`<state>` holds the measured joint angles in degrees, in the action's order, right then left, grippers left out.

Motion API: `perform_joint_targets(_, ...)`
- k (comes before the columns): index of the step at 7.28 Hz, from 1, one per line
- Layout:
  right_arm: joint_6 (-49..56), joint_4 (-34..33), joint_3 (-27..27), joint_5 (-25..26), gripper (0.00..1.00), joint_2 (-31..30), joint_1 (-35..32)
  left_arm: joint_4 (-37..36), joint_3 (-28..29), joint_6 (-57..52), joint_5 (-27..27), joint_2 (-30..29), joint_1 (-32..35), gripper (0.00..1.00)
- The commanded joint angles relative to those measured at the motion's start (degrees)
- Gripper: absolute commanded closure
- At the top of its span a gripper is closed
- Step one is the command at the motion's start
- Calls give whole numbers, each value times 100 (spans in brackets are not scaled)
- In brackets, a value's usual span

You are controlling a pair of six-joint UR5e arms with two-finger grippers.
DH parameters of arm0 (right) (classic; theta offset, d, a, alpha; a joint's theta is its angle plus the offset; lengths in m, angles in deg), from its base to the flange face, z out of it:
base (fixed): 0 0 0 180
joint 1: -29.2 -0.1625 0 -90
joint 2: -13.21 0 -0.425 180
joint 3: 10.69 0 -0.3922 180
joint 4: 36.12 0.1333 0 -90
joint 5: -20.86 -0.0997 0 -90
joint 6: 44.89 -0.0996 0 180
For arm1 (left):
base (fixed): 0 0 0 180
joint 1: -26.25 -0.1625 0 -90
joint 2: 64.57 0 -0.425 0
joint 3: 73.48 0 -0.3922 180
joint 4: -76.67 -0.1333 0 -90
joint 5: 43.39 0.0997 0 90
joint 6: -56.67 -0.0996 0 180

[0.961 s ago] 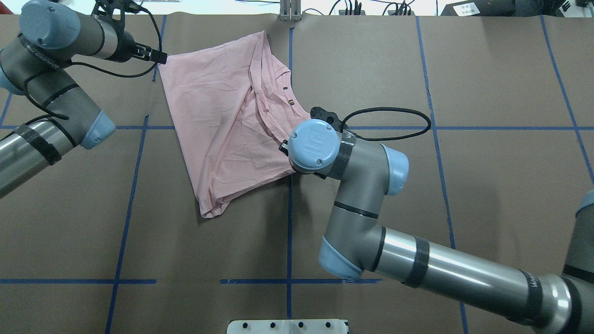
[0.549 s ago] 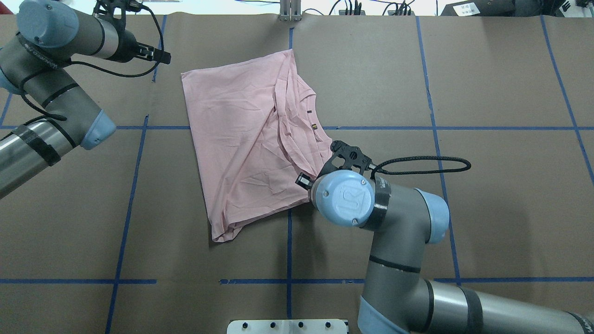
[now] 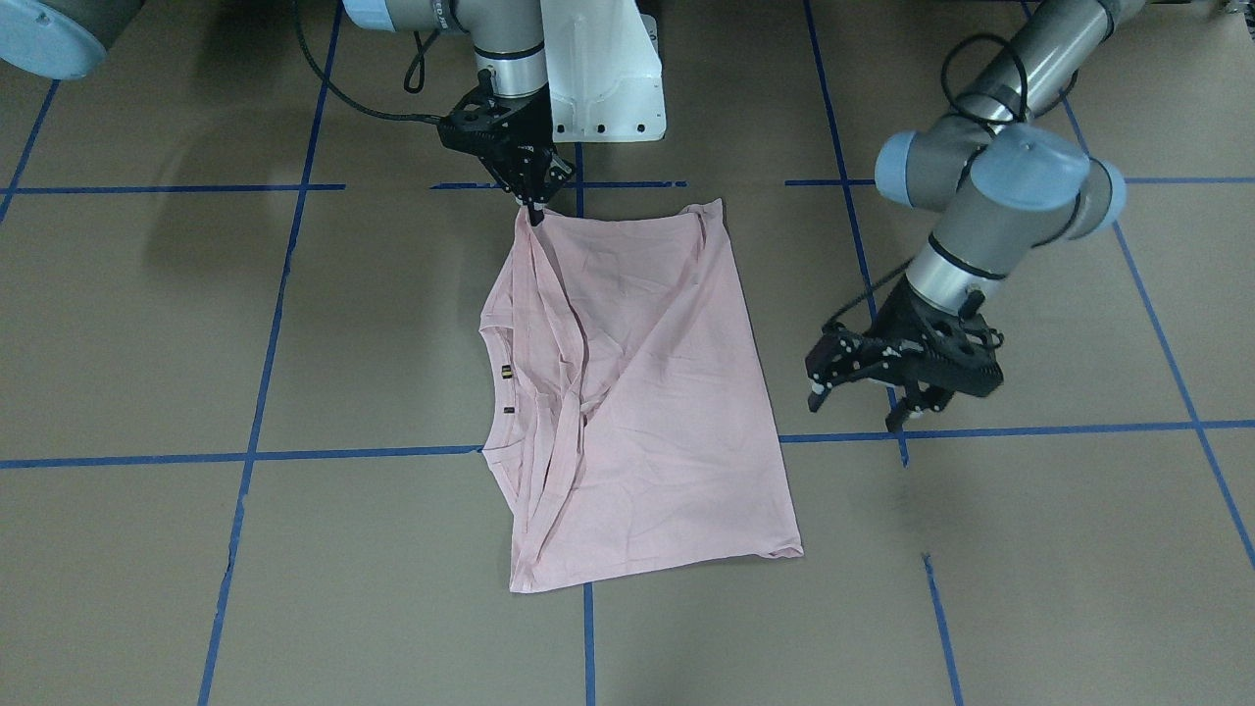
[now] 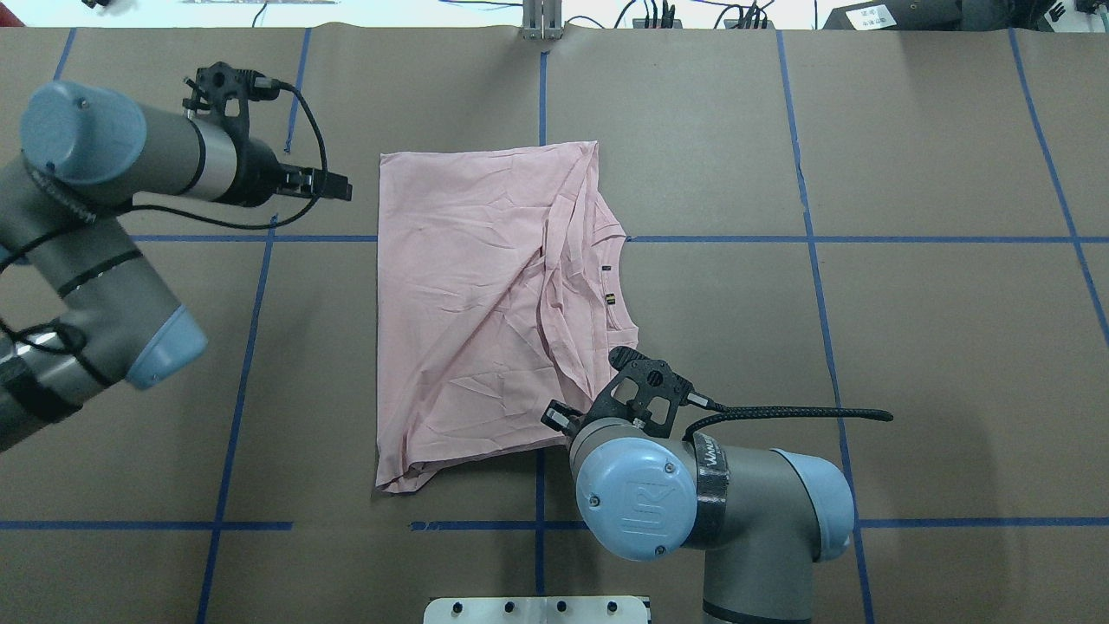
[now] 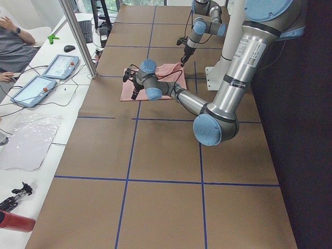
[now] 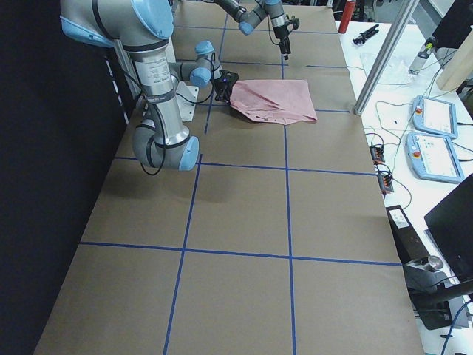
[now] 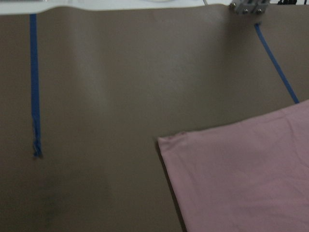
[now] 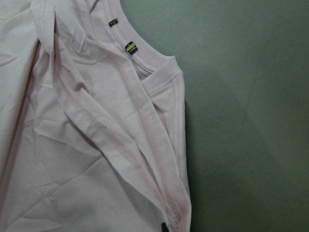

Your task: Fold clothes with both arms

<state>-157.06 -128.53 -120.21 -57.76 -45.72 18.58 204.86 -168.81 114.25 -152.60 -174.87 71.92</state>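
- Pale pink T-shirt [image 4: 468, 303] lay flat-ish on the table [image 4: 910, 364], left of centre in the overhead view, straddling one cross line of the blue tape grid [image 4: 866, 238].
- It was roughly rectangular, with a diagonal crease across the middle. Layers and seams were bunched along the edge toward the robot's right.
- Collar opening faced the robot's right, with two small dark collar tags [image 8: 130, 47] showing inside it.
- Right gripper [image 3: 535, 208] was at the shirt's near-right corner, the one closest to the robot base. Its fingers were pressed together and pinched the fabric edge there.
- The right wrist view showed collar and seams close up. A dark tip sat at the bottom edge, too small to read.
- Right wrist sat low over that corner, with a black cable [image 4: 780, 414] looping out to the side.
- Left gripper [image 3: 856, 410] was just beside the shirt's far-left side, apart from the cloth, with its fingers spread and nothing between them.
- The left wrist view showed only a far shirt corner on the brown paper.
- White pedestal [image 3: 598, 69] stood at the robot's edge of the table, near the pinched corner.
- In the left side view, two tablets [image 5: 62, 65] sat on the bench beyond the table, and a person [image 5: 13, 46] was at the frame edge.
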Motion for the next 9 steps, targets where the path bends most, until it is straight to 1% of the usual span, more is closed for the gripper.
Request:
perform_joint_targets(1,3,-5,-17,31,100,-22,16,-582,-1701,1328,581,1024,-1124,0)
perform_joint_targets(2,3,-5,-17,31,100,-14,16,-1011,-2178,1969,1038,1193,-1739,0)
perform_joint_targets(3,-6,-5,-17,31,100,-5,16,-1337,-2278,2654,1538,1186,-2381,0)
perform_joint_targets(4,-6,-5,-17,31,100,-5,16,-1358,-2236,3166,1909,1178,-2822,1)
perform_joint_targets(5,-15,-5,-17,31,100,-13,16,-1428,-2114,3397,2052,1169,-3044,25)
perform_joint_targets(6,-15,-5,-17,31,100,-14,16,-1437,-1904,3408,2062,1117,-3133,40)
perform_joint_targets(9,-15,-5,-9,31,100,-14,7,-1437,-1805,3408,2062,1046,-3327,41)
